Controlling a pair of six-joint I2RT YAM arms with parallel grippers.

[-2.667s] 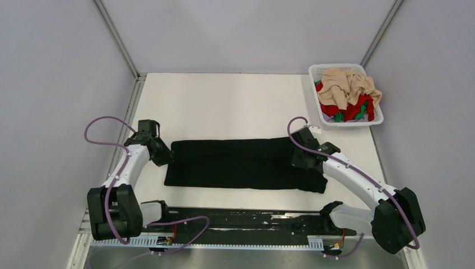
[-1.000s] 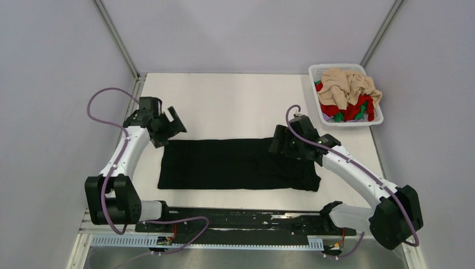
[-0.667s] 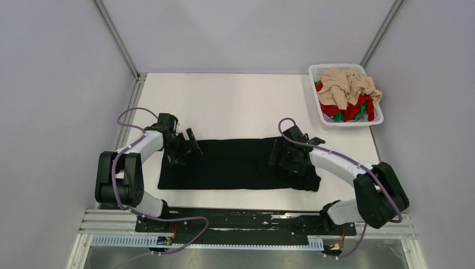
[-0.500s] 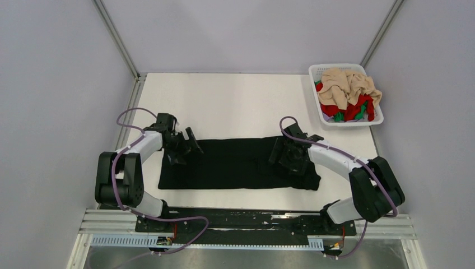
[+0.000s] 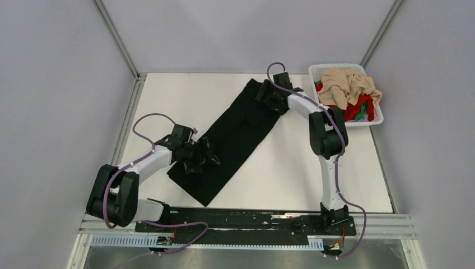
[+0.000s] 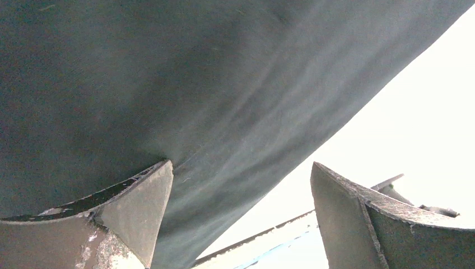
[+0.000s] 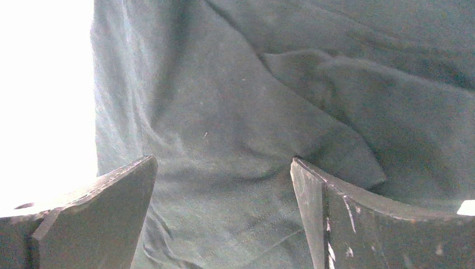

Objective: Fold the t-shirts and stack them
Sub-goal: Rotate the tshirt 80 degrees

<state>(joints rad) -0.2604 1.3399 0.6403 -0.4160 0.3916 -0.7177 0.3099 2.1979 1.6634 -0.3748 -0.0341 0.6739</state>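
Black t-shirt lies diagonal (long strip).

No readable text, label, brand or number — nothing legible anywhere.

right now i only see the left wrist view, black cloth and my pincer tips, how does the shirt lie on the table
observer: the black t-shirt runs diagonally, its far end near the basket.
operator: where's the right pincer
observer: the right pincer is at that far end, open over the cloth.
operator: what's in the basket
observer: a crumpled beige t-shirt on top of a red t-shirt.
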